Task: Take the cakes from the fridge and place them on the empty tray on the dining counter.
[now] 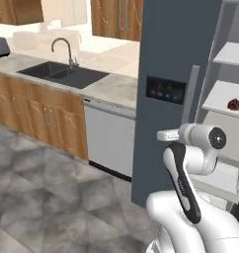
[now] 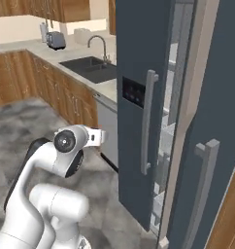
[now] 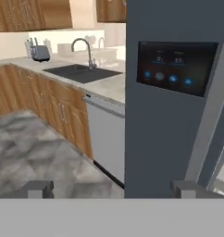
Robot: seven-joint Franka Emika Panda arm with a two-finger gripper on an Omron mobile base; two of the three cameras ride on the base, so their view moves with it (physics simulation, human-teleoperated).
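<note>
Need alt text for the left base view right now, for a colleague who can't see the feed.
The fridge stands with one door open, showing white shelves; a dark brown-red round cake sits on one shelf. The white arm rises in front of the closed door, below its black panel with blue lights. To the left are a sink and wood cabinets.

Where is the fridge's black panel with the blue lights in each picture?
Left base view: black panel, right of centre, on the fridge door.
Right base view: centre, left of the long handle.
Hand view: upper right.
Shared landmark: the sink faucet.
</note>
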